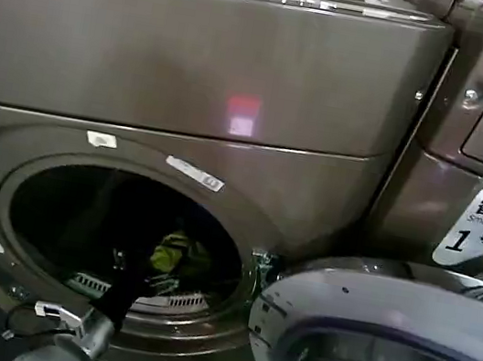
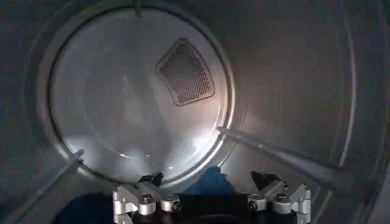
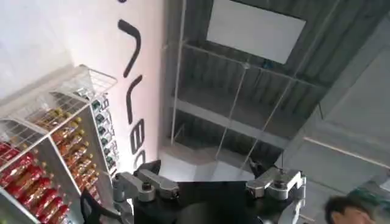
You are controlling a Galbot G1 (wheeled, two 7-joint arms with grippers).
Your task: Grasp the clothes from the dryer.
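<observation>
Yellow-green crumpled clothes (image 1: 179,254) lie in the bronze-grey dryer's (image 1: 195,71) drum, just beyond the left gripper (image 2: 210,189), long axis unclear. Its jaws stand open, empty. The right gripper (image 3: 207,182) points upward, jaws spread.

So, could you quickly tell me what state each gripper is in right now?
Left gripper: open, inside the dryer drum by the clothes, holding nothing.
Right gripper: open, empty, pointing up, away from the dryer.

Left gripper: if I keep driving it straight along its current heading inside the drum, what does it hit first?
Probably the dryer's round rear drum wall with its perforated vent. The left gripper points at it with open space between; depth is unclear. The clothes seem to lie below that line.
</observation>
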